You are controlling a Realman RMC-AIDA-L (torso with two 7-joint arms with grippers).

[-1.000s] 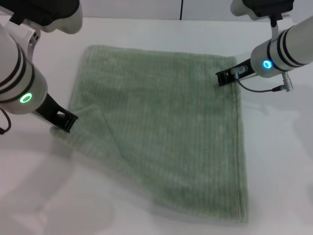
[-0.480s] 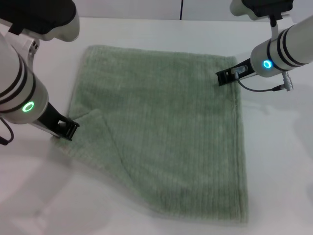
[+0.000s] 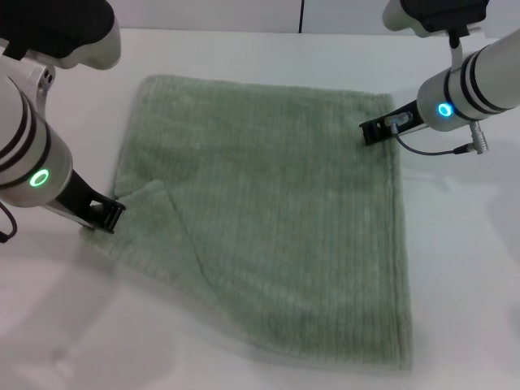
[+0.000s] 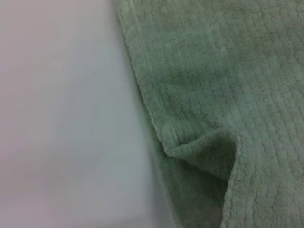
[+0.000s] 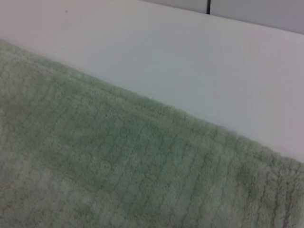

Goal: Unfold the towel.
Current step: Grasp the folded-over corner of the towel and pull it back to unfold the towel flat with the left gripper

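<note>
a: where is the towel point(image 3: 268, 219) being seen?

b: it is being spread almost flat on the white table point(image 3: 463, 268), in the middle of the head view. one near-left corner is being held up off the table by the left gripper, and a diagonal crease is being shown running from that corner toward the towel's near edge.

a: and the left gripper point(image 3: 104, 214)?

b: it is being held above the table at the towel's left edge, right at the raised corner, holding the cloth. its fingers are together. in the left wrist view a raised lip of the towel point(image 4: 209, 147) is being shown curling over beside the hem.

a: the right gripper point(image 3: 372, 130)?

b: it is being held at the towel's far right corner, its tip over the cloth near the edge. its fingers are together too. in the right wrist view only the ribbed towel point(image 5: 109, 166) and its fuzzy hem against the table are being shown.
</note>
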